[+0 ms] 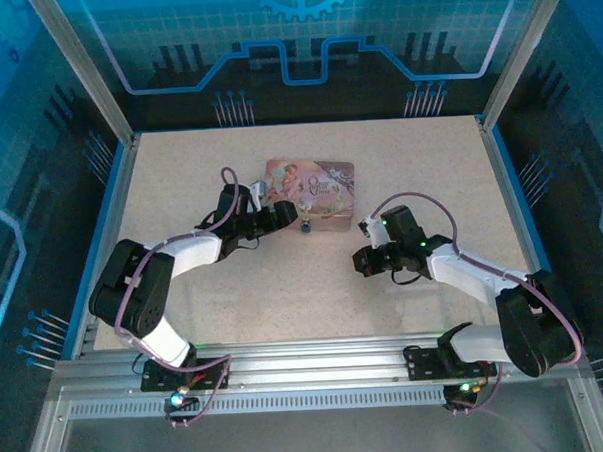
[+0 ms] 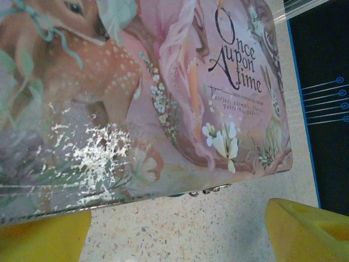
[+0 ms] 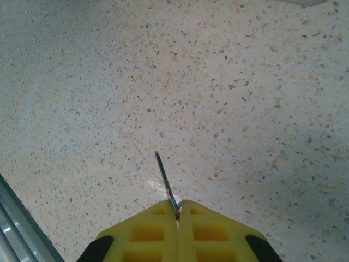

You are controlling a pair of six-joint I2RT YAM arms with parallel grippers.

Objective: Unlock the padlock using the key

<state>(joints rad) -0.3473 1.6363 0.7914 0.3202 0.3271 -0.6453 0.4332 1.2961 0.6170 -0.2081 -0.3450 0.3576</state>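
The tiny dark padlock (image 1: 307,227) hangs at the front edge of the pink picture-printed tin (image 1: 311,190). In the left wrist view only its silvery shackle (image 2: 210,190) pokes out from under the tin's (image 2: 163,98) edge. My left gripper (image 1: 269,216) moves in the air at the tin's left front side, open (image 2: 174,234), its yellow fingers (image 2: 305,229) wide apart over bare table. My right gripper (image 1: 366,262) hovers to the right of the padlock and apart from it. It is shut (image 3: 178,210) on the small silvery key (image 3: 164,177), whose thin blade sticks out past the fingertips.
The speckled beige table (image 1: 315,295) has a metal rail along its near edge (image 1: 317,360). Blue-lit frame posts and walls surround it. Open tabletop lies between the tin and the arm bases.
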